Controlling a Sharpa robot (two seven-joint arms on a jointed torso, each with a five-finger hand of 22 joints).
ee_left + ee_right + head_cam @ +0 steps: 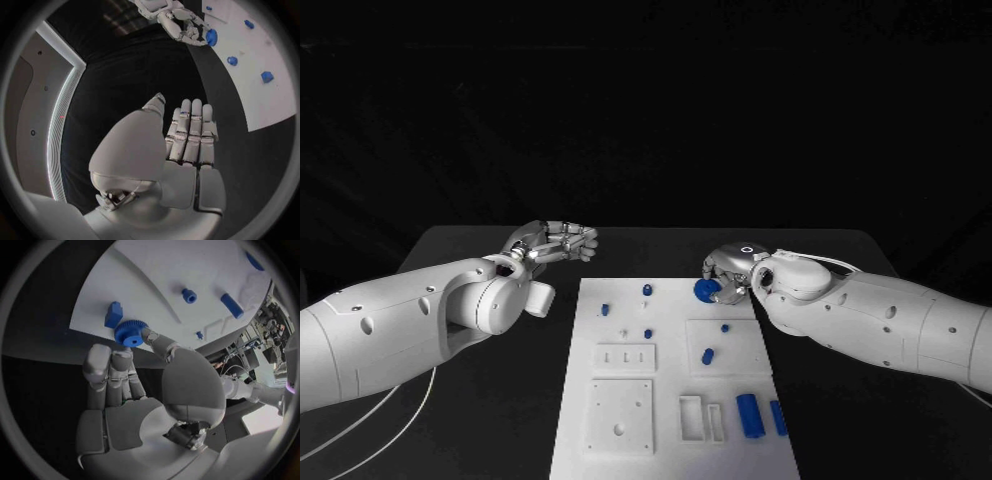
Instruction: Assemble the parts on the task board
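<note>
Right hand [728, 272] sits at the right of centre in the head view, at the board's upper right edge. Its part-open fingers are around a small blue gear [130, 333], not yet gripping it; in the right wrist view the toothed rim and centre bore are plain, the gear resting on the white task board [668, 440] near its edge.

Left hand [554, 243] is upper left of the board, over the black counter [473, 245], fingers curled in and holding nothing. It is apart from the board.

Board state, head view: most parts lie loose or stand singly. A blue piece [648, 290] near the top centre, a smaller one [604, 310] at the left, one [648, 333] mid-board, two [708, 354] on the raised square plate right of centre, and two longer blue blocks [749, 415] lower right. The recessed plates lower left look unfilled.

Judgement: early in the assembly. One gear about to be grasped and not yet seated; I cannot tell which post or recess it belongs to. The rest of the parts appear to be still waiting for placement.
</note>
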